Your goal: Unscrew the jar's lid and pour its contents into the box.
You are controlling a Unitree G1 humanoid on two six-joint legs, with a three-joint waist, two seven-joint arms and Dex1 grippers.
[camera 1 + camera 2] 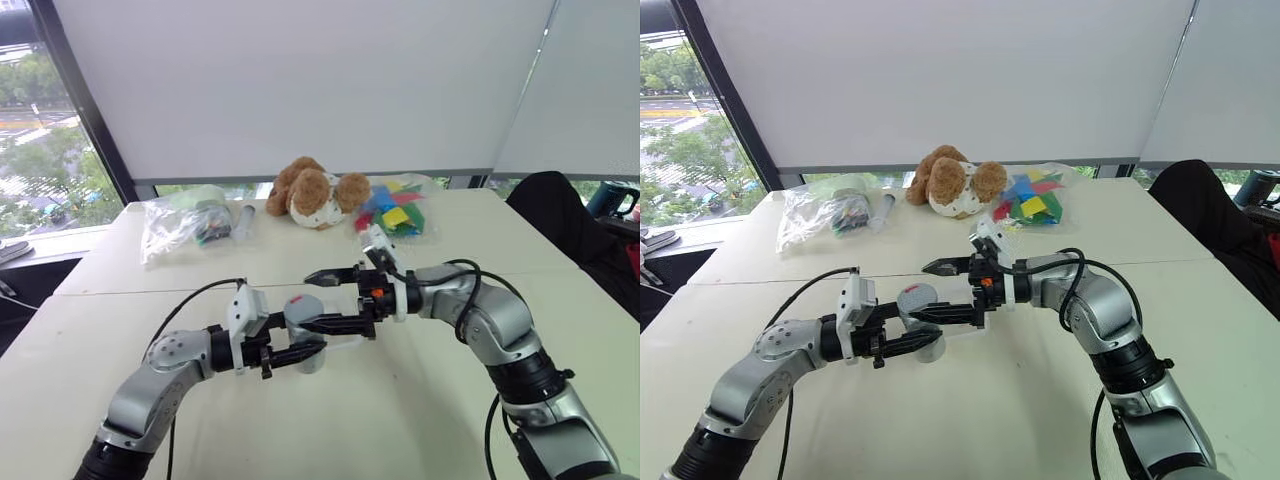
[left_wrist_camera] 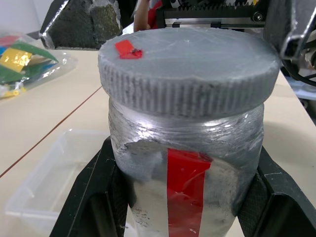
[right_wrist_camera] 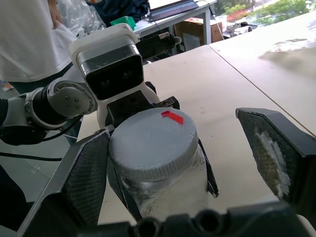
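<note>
Beige matte table [image 1: 430, 400] w/ seam, white blinds behind. Ribbed grey lid [image 2: 187, 64] on foil-wrapped jar [image 2: 182, 163], clamped by left gripper [image 1: 305, 350]; right gripper [image 1: 322, 300] spread wide around lid.

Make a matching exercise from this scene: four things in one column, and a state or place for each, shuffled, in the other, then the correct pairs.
Things:
1. jar
2. lid
3. right end effector
4. box

States or places:
A. open, its fingers either side of the lid
B. clamped in the left end effector
C. lying on the table behind the jar
D. on top of the jar, with a small red mark on it

Pairs: 1-B, 2-D, 3-A, 4-C
</note>
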